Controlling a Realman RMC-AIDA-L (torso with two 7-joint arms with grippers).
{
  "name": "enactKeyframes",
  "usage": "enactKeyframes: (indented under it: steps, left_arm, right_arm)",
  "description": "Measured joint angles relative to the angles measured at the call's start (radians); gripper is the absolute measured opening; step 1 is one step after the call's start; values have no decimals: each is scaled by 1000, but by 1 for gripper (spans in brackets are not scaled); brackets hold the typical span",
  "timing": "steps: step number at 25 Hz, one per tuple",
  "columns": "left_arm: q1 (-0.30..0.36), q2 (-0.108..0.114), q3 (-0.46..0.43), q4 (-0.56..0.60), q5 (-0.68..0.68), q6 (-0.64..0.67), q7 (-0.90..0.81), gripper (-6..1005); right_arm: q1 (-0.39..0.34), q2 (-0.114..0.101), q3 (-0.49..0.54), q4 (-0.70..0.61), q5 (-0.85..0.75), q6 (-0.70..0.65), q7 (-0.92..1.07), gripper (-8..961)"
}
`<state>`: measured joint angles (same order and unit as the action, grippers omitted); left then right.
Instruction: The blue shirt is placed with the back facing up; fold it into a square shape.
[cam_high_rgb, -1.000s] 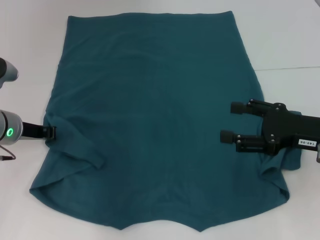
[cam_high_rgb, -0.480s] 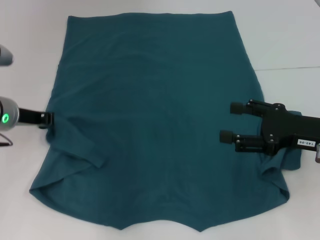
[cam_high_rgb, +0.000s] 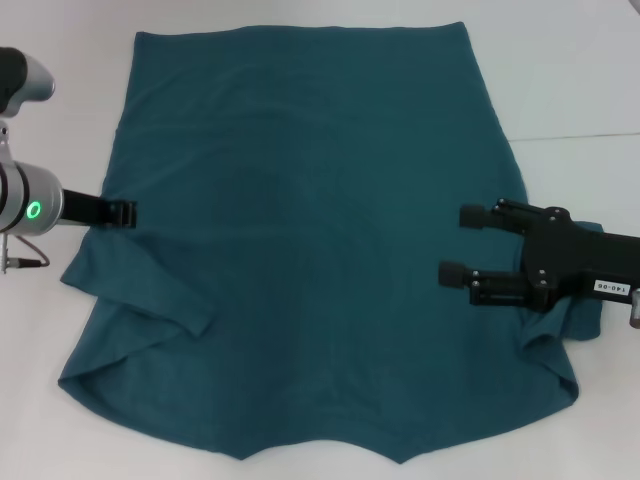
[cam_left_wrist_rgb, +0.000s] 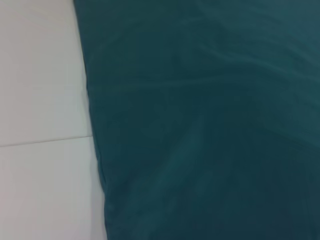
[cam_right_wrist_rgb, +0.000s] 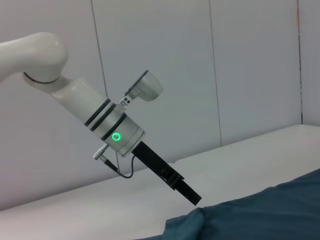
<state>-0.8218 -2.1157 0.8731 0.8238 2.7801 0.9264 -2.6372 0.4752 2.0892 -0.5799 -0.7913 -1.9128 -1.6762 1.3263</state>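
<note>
You have one blue shirt (cam_high_rgb: 310, 250) spread across the white desk (cam_high_rgb: 570, 80), filling most of the head view from twelve o'clock down to six, and the fold has scarcely begun: the body lies open and flat, with only the sleeve at eight o'clock (cam_high_rgb: 140, 300) turned inward over the cloth, and the sleeve at four o'clock (cam_high_rgb: 570, 330) bunched under the other arm. Your left pincer (cam_high_rgb: 125, 213) sits at nine o'clock, its tip at the shirt's side edge, holding nothing just above that edge; its wrist camera looks down on that same edge (cam_left_wrist_rgb: 97, 150) and shows no fingers, and the right wrist view shows only a slim dark tip (cam_right_wrist_rgb: 192, 197) just above a raised hump of fabric, so you cannot tell whether it is spread or closed. Your right pincer (cam_high_rgb: 458, 243) lies at three o'clock, fingers set wide apart and pointing toward the shirt's middle, holding nothing, hovering over or resting on the cloth there. By my reckoning nearly all remains: both sides brought in, then the length folded up to make the square. Counted: one shirt, two pincers, one desk
</note>
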Motion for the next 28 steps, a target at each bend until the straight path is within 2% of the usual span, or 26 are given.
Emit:
enactKeyframes:
  steps: [6,11,13,24,28]
  left_arm:
    - [46,7,-6,4,22,-16,-20,128]
    - [86,3,-6,2,53,-61,-28,130]
    - [92,2,-7,-2,62,-71,-27,331]
    - [101,2,-6,-46,75,-125,-21,784]
    - [101,2,-4,-63,75,-150,-19,837]
  right_arm:
    - [-4,-1,0,2,2,0,-5,917]
    - [-3,-1,0,2,2,-1,-6,917]
    - [0,-1,0,2,2,-2,-6,917]
    - [3,0,0,1,2,-7,-6,916]
    - [2,0,0,1,2,-7,-6,915]
